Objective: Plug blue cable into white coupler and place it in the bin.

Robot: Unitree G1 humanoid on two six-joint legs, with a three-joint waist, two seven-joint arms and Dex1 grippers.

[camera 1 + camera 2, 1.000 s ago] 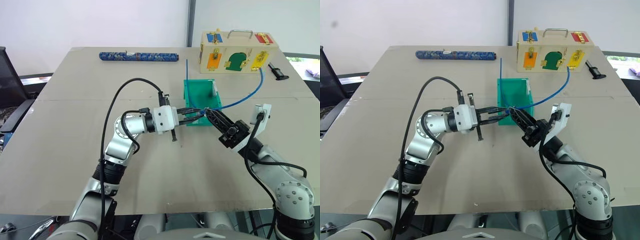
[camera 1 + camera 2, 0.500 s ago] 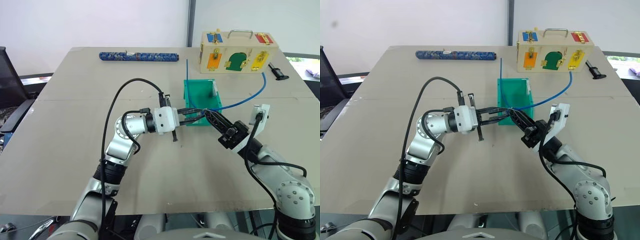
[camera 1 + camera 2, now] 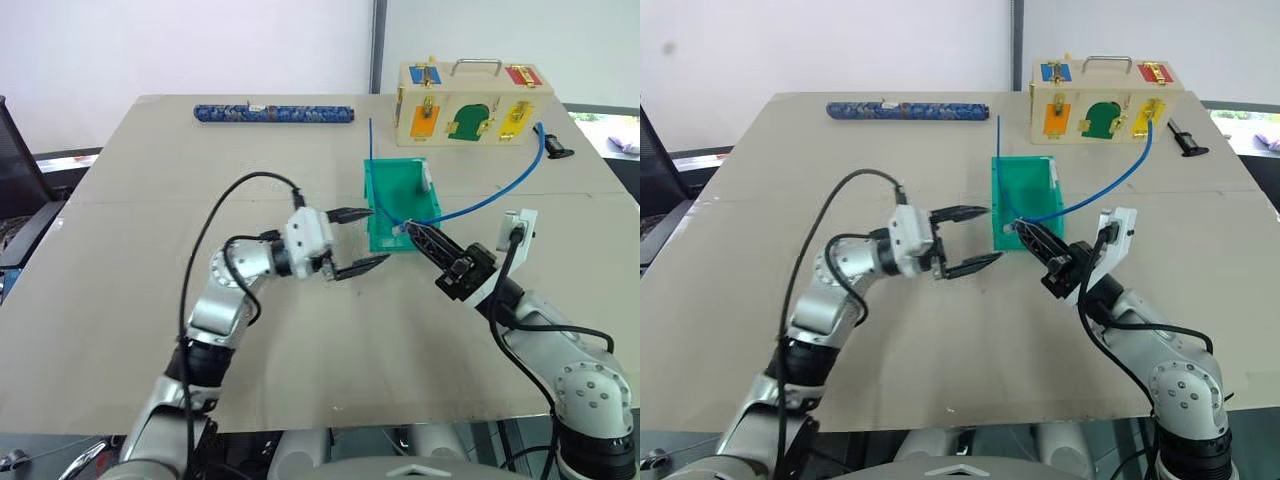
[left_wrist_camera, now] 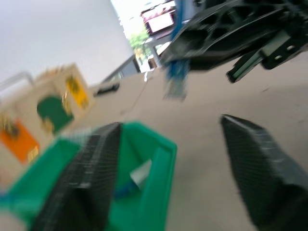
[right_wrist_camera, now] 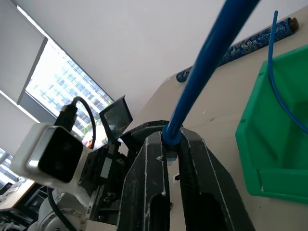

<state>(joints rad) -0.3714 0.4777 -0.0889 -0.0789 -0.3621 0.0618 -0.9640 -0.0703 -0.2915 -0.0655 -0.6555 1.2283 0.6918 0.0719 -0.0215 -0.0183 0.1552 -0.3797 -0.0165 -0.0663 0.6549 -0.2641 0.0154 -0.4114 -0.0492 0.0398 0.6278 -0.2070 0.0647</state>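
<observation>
My right gripper (image 3: 412,232) is shut on the blue cable (image 3: 490,200) near its end, just above the front edge of the teal bin (image 3: 385,180). From there the cable arcs back and to the right toward the wooden box. A small pale piece (image 3: 400,230) at the cable's tip, just past the fingertips, looks like the white coupler. In the right wrist view the cable (image 5: 202,72) runs out from between the closed fingers (image 5: 144,192). Left of the bin, my left gripper (image 3: 358,238) stands open, holding nothing and apart from the cable end.
A second thin blue cord (image 3: 372,160) rises out of the bin, which holds a white piece (image 3: 426,178). A wooden box with coloured latched doors (image 3: 470,92) stands at the back right, with a small black part (image 3: 557,150) beside it. A dark-blue patterned tube (image 3: 275,114) lies at the back.
My left gripper has opened and drawn back to the left, away from the cable end. My right gripper has stayed in place, still shut on the cable.
</observation>
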